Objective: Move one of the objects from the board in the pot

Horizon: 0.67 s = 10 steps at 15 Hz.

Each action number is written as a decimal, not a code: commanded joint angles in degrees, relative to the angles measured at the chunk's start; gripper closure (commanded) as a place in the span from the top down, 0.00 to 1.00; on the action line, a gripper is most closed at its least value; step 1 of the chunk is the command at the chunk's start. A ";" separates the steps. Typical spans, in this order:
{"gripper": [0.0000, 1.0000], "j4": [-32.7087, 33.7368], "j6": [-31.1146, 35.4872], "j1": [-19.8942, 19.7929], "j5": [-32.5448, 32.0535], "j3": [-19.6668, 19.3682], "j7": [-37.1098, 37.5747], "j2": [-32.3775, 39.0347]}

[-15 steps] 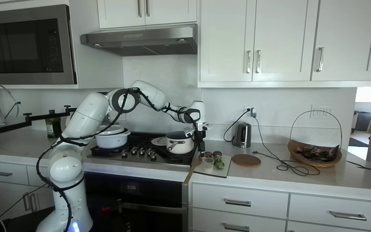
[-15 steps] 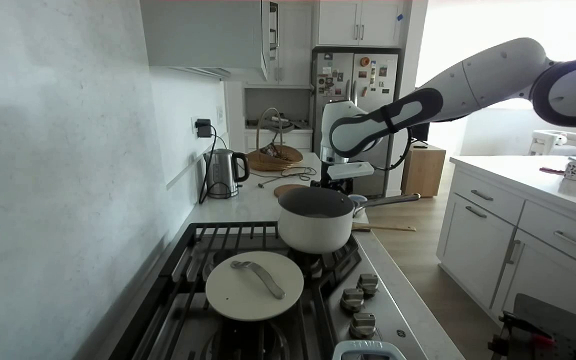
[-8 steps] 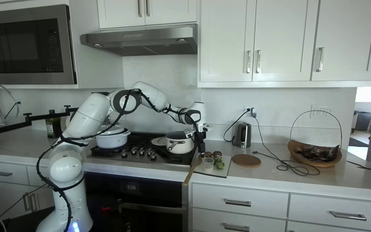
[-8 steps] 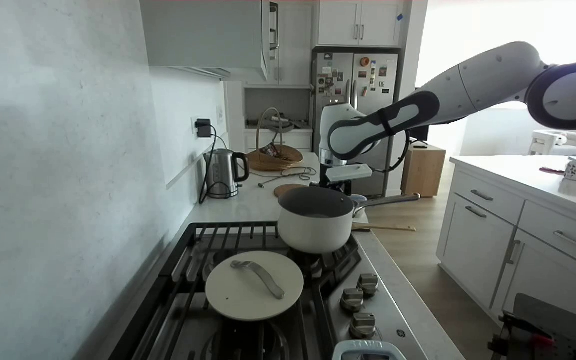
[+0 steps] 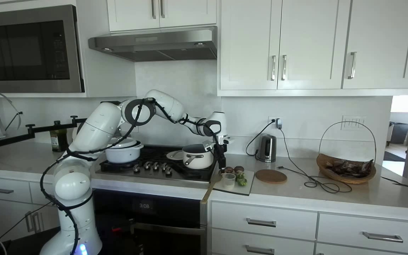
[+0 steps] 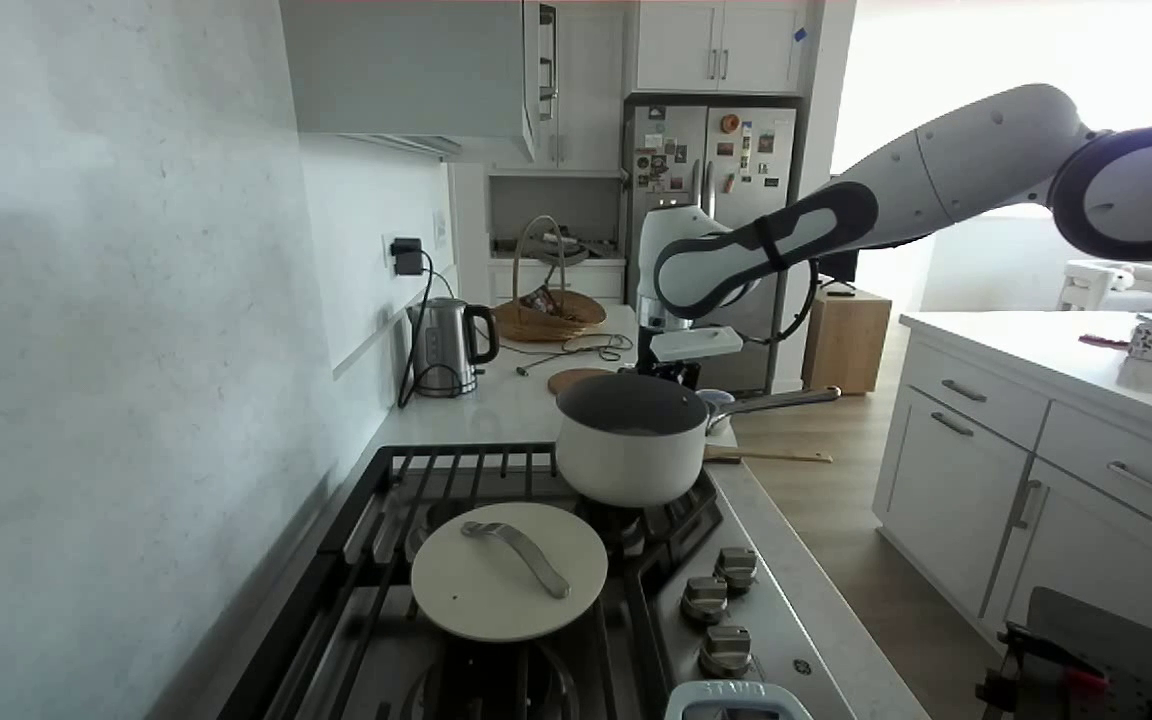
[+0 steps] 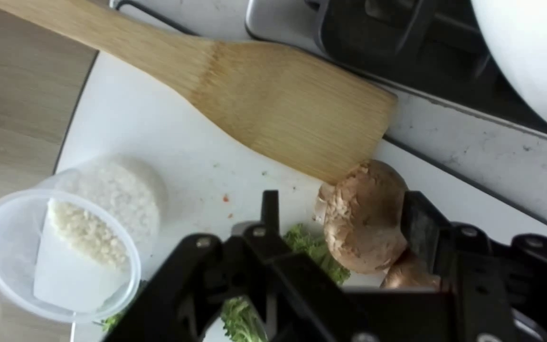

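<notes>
The white board (image 5: 249, 183) lies right of the stove and also shows in the wrist view (image 7: 197, 180). A brown mushroom (image 7: 366, 213) lies between my fingers (image 7: 337, 209). The right finger is against or very near it; a gap remains at the left finger. My gripper (image 5: 221, 165) is open, low over the board beside the pot. A second mushroom (image 7: 409, 273) is partly hidden by the gripper. Green broccoli (image 7: 318, 251) lies beside them. A clear cup of white grains (image 7: 136, 199) stands on the board. The white pot (image 6: 631, 465) sits on the stove, showing also in an exterior view (image 5: 198, 162).
A wooden spatula (image 7: 292, 109) lies across the board, its end touching the mushroom. The pot lid (image 6: 496, 600) rests on the grates. The pot's handle (image 6: 786, 401) sticks out towards the counter front. A round brown mat (image 5: 271, 176), kettle (image 5: 267, 148) and basket (image 5: 345, 171) stand farther right.
The arm and gripper have come down slightly, mostly in the earlier half second. The black fingers look a little closer together in an exterior view. The pot and lid have not moved.
</notes>
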 commanded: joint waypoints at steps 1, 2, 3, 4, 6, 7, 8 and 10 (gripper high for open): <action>0.73 2.01 -1.34 0.32 1.21 -0.15 0.18 0.83; 0.72 1.99 -1.30 0.32 1.28 -0.11 0.17 0.85; 0.71 1.97 -1.34 0.24 1.47 -0.01 0.01 0.87; 0.68 1.72 -0.94 0.08 1.79 0.19 -0.37 0.85; 0.65 1.17 0.18 -0.32 2.86 0.67 -1.33 0.96; 0.64 1.09 0.34 -0.35 3.26 0.73 -1.42 1.12; 0.56 1.06 0.40 -0.38 3.70 0.78 -1.50 1.29; 0.56 1.08 0.45 -0.40 4.51 0.79 -1.55 1.63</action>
